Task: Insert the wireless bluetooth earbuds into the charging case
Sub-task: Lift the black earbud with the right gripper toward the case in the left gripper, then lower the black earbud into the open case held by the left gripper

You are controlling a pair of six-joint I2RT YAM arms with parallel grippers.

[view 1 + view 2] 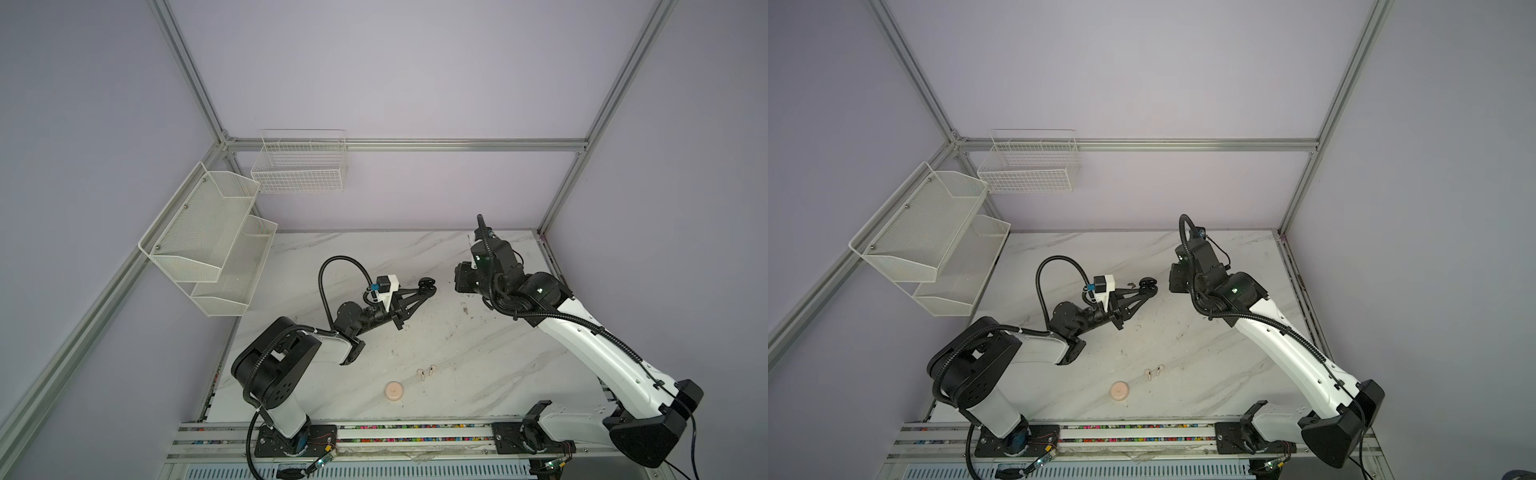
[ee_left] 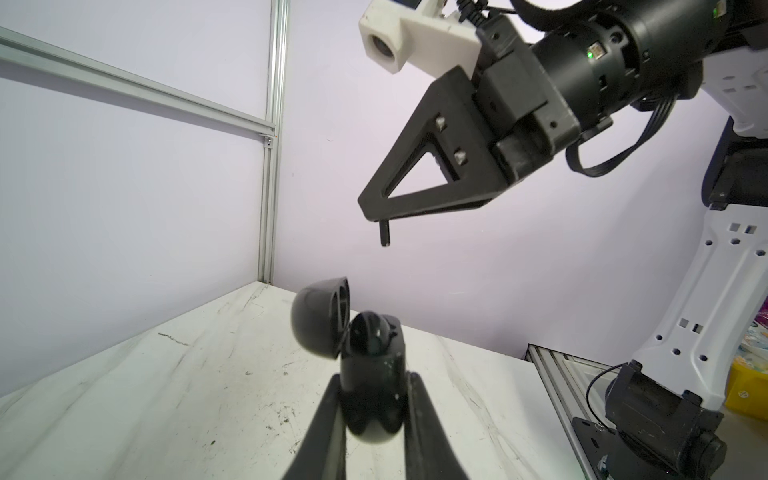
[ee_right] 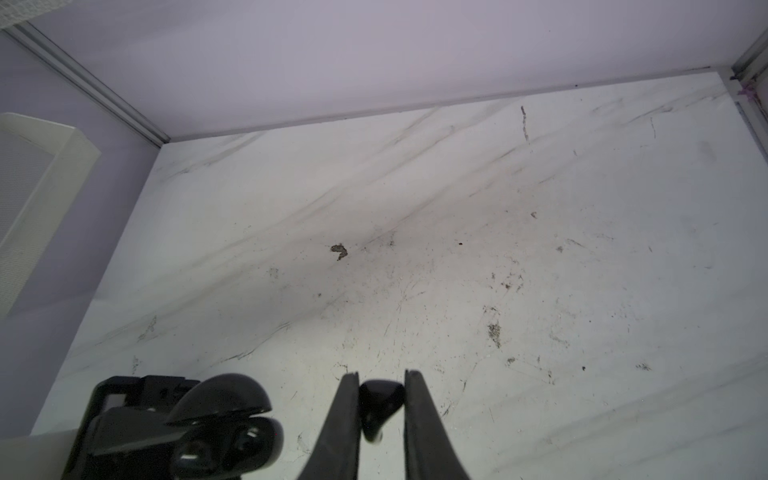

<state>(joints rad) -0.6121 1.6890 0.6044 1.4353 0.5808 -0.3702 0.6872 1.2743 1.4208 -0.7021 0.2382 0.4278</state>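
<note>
**Ana:** Left gripper [image 2: 374, 384], right under its own wrist camera: what has it got?

**Ben:** Its fingers are clamped tight on the black charging case [image 2: 372, 361]. The lid [image 2: 318, 322] is swung open and the case is held off the table [image 2: 166, 395].

**Ana:** And the right gripper [image 3: 381, 384]?

**Ben:** It is pinched hard on a black earbud [image 3: 376, 409], bulb between the fingers and stem poking out below. It is near the open case but apart from it.

**Ana:** Where is all that in a top view?

**Ben:** The black case [image 1: 428, 286] is about mid-table, and the right gripper sits at its three o'clock.

**Ana:** What about the pink set?

**Ben:** The round pink case [image 1: 394, 391] rests on the marble at six o'clock of the black one, toward the front edge. Two pink earbuds [image 1: 421, 375] lie at its one o'clock, just beside each other and apart from it.

**Ana:** Is anything seated in the black case?

**Ben:** I cannot tell; its wells are dark and glossy.
</note>
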